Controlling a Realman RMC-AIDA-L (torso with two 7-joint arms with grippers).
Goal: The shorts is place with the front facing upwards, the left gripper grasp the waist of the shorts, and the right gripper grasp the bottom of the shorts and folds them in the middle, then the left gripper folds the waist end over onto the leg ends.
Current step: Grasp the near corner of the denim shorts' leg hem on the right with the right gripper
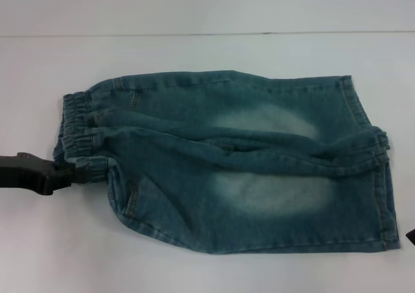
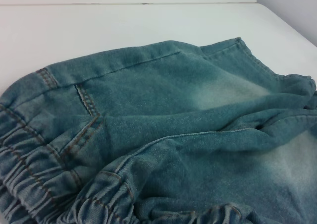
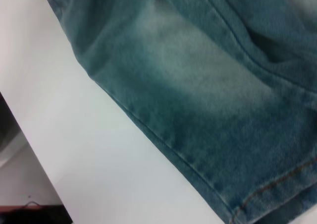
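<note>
The shorts [image 1: 240, 163] lie spread flat on the white table, blue-green denim with two pale faded patches and a long crease between them. The waist of the shorts [image 1: 76, 128] is the gathered elastic band at the left end, seen close up in the left wrist view [image 2: 29, 179]. The bottom of the shorts [image 1: 382, 176] is the stitched hem edge at the right end. The left gripper [image 1: 79, 173] reaches in from the left and meets the near corner of the waistband. Only a dark sliver of the right gripper [image 1: 410, 236] shows at the right edge, beside the near hem corner.
The white table [image 1: 194, 267] runs all round the shorts, and its far edge is a line across the back [image 1: 207, 34]. In the right wrist view the table's edge [image 3: 29, 149] drops to a dark floor.
</note>
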